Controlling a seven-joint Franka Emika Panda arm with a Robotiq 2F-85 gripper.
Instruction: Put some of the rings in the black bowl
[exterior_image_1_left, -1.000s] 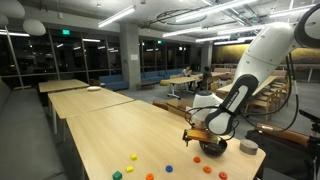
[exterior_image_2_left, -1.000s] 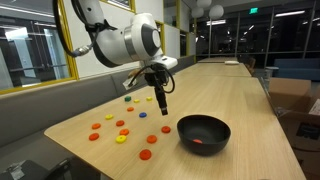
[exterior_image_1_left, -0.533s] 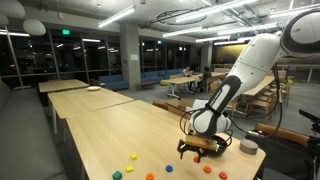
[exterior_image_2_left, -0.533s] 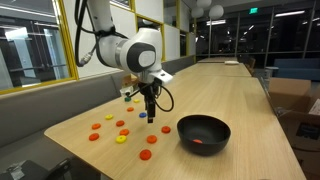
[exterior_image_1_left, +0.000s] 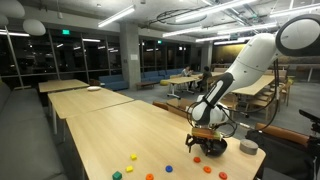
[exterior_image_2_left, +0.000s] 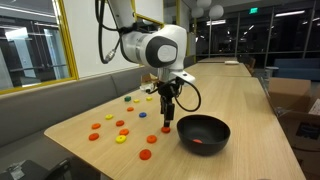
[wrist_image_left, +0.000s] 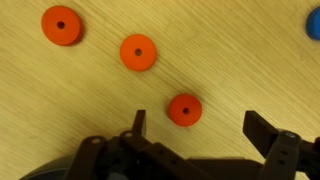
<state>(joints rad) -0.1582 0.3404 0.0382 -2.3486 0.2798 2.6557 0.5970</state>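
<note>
Small rings lie scattered on the wooden table (exterior_image_2_left: 110, 100), among them orange ones (exterior_image_2_left: 145, 155), (exterior_image_2_left: 152, 140), yellow ones (exterior_image_2_left: 121, 139) and a red one (exterior_image_2_left: 124, 132). The black bowl (exterior_image_2_left: 186, 128) stands to their right and holds a reddish piece (exterior_image_2_left: 205, 144). My gripper (exterior_image_2_left: 167, 119) hangs open just left of the bowl, low over an orange ring (exterior_image_2_left: 165, 129). In the wrist view the open gripper (wrist_image_left: 200, 128) has an orange-red ring (wrist_image_left: 184, 109) lying on the table between its fingers, nearer the left finger. Two more orange rings (wrist_image_left: 138, 52), (wrist_image_left: 61, 25) and a blue one (wrist_image_left: 314, 22) lie beyond.
In an exterior view the gripper (exterior_image_1_left: 205, 141) hangs by the bowl (exterior_image_1_left: 213, 150), with a pale grey cup (exterior_image_1_left: 248, 147) just beyond it. Yellow (exterior_image_1_left: 131, 157), green (exterior_image_1_left: 117, 174) and blue (exterior_image_1_left: 168, 168) rings lie near the table's front edge. Other tables stand behind.
The gripper has come lower, now over the orange ring beside the bowl. Rings and bowl have not moved.
</note>
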